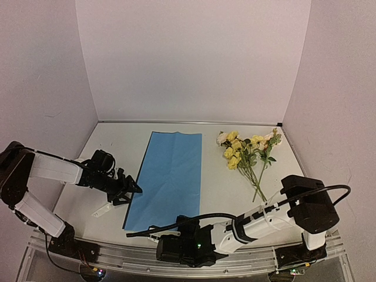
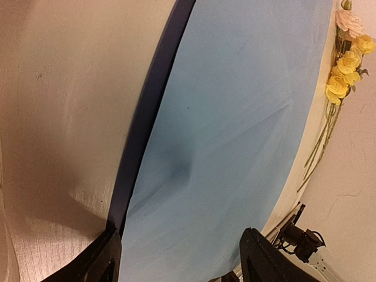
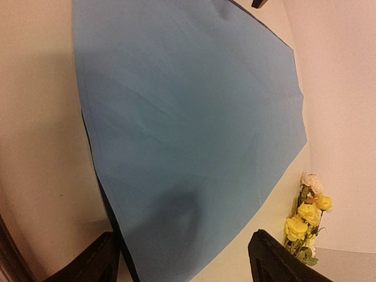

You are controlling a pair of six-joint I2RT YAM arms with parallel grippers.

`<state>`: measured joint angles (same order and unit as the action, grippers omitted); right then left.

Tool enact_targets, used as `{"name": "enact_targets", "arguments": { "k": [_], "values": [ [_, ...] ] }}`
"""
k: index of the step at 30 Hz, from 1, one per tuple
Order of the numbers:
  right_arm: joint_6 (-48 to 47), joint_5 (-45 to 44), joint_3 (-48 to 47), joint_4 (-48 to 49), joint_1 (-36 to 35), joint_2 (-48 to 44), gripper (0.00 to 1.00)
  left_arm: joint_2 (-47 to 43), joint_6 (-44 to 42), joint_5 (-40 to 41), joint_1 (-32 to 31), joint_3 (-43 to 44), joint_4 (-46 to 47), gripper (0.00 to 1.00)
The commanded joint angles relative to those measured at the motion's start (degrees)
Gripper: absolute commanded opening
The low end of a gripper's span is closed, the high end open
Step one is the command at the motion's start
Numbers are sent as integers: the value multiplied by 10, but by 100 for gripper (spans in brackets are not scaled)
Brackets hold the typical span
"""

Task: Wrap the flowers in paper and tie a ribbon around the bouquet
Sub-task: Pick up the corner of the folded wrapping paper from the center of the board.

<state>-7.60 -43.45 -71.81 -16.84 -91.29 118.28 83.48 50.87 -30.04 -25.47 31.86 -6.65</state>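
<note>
Nearest you, at the bottom of the overhead view, is the mounting rail [image 1: 129, 257] with both arm bases bolted to it.

Start at the left. Your left gripper [image 1: 131, 190] is low over the table [image 1: 111, 147], right at the left long edge of the paper [image 1: 170, 173]. Its wrist view shows the jaws spread wide with nothing between them but the sheet below. One finger sits just over the dark navy strip where the underside shows along that edge.

The paper lies flat, light blue face up. Its long axis runs from the near edge towards the back wall, leaning a little to the right as it goes. From the left jaws, the sheet lies directly ahead and to the right.

Your right gripper [image 1: 154, 234] has no easy position. Its arm reaches across from the right base to hover by the paper's near short edge, close to the near left corner. Those jaws are also wide apart and hold nothing.

Furthest right are the flowers [image 1: 247, 154], on the bare table well clear of the paper's right edge. The blooms point away from you and the stems trail back towards the rail, roughly parallel to the sheet.

Nothing is wrapped yet, and I can't see any ribbon. If the flowers go onto the sheet next, the right arm's base is much closer to them, but its jaws would have to swing back across the whole width of the paper. If you mean to lift an edge instead, the left jaws are already lined up on it.
</note>
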Motion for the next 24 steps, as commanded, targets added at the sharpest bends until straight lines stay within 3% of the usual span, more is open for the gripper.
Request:
{"name": "enact_targets", "arguments": {
  "k": [1,5,14,17,22,24],
  "values": [
    [-24,-51,-32,15,-1,21,77,18,-7,12,2,6,15,72],
    [-33,-75,-41,24,-1,37,73,22,-8,20,2,3,6,71],
    [-36,-100,-52,43,0,41,47,17,-10,31,5,-7,-2,70],
    [-36,-101,-57,44,1,44,33,13,-11,29,6,-8,-2,70],
    [-20,-106,-59,44,3,44,0,-8,-15,27,11,-1,-17,71],
    [-1,-103,-54,44,4,35,0,-21,-18,26,16,5,-31,72]
  ]
}}
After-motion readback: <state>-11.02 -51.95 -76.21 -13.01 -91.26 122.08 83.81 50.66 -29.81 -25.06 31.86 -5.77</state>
